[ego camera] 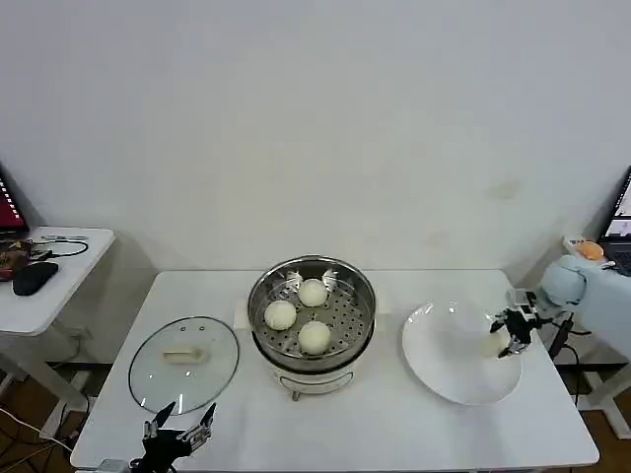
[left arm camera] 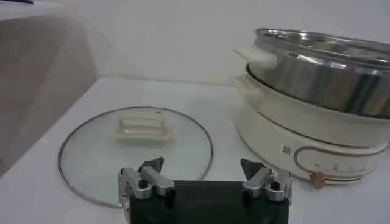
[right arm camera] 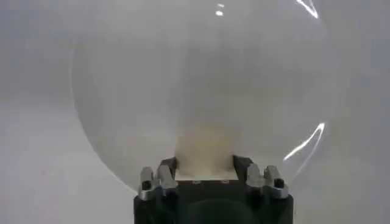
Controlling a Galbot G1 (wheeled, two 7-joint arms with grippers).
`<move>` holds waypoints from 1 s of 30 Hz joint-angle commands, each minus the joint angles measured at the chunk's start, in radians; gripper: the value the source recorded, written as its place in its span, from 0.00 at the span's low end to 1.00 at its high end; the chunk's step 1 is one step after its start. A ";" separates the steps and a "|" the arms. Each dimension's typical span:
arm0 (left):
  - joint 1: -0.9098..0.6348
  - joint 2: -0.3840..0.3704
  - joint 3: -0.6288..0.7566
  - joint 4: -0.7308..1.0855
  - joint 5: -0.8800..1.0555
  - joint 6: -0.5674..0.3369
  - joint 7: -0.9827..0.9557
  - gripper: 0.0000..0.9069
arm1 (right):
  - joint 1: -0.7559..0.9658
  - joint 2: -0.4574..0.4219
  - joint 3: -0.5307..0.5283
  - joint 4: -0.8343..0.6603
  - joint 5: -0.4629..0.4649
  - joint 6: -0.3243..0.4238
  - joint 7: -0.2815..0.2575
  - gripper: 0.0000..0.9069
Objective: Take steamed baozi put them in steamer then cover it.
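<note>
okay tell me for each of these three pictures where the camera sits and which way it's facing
Head view: high on the robot, looking down at the table, steamer and both claws.
Left wrist view: behind the open left claw, facing the cover and steamer.
Right wrist view: behind the right claw, shut on a baozi over the plate.
Shared: head and left wrist views both show the cover and steamer.
</note>
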 commanded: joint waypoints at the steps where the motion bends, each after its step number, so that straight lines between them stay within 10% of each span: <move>1: -0.002 0.002 0.005 0.000 0.001 0.001 -0.001 1.00 | 0.252 -0.010 -0.188 0.200 0.197 -0.069 0.021 0.71; 30: 0.004 0.007 0.026 -0.028 0.006 -0.001 -0.001 1.00 | 0.716 0.230 -0.408 0.585 0.720 -0.394 0.263 0.73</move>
